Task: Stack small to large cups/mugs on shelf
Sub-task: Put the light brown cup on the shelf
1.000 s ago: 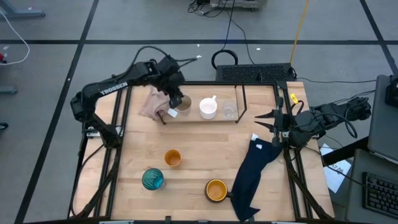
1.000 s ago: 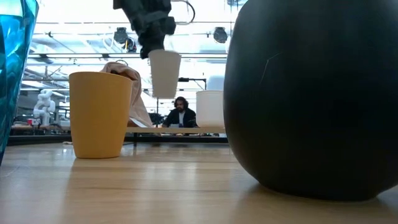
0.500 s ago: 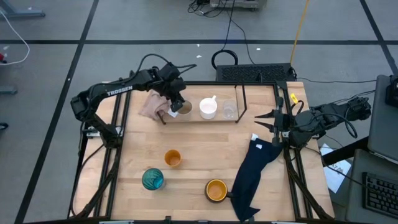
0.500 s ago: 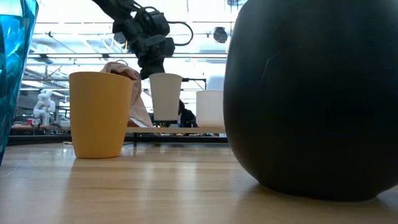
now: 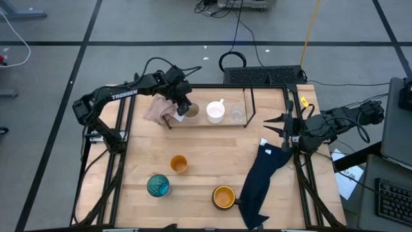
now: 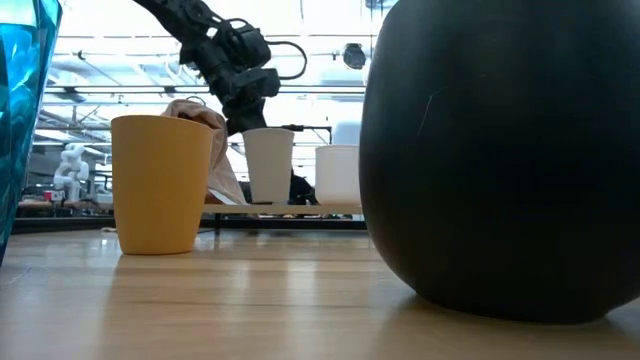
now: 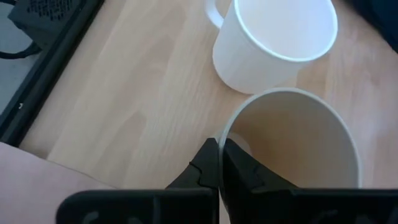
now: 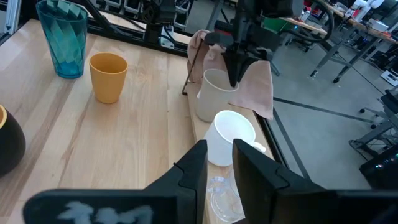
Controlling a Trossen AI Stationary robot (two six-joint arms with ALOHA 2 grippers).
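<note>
beige cup (image 5: 190, 112) is standing on the shelf (image 5: 248, 103) at the bench's (image 5: 199, 180) far side, just beside the white mug (image 5: 215, 111), while the left gripper (image 5: 182, 108) is pinching its rim between clenched fingers. the right gripper (image 5: 283, 125) is waiting at the bench's right edge, fingers slightly parted and grasping nothing.

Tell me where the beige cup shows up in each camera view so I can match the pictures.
High view: beige cup at the shelf's left end, under the left hand.
Low view: mid-left, between the orange cup and the white mug.
Left wrist view: lower right, its rim pinched by the fingers.
Right wrist view: centre, before the pink cloth.
Shared landmark: the white mug beside it.
</note>
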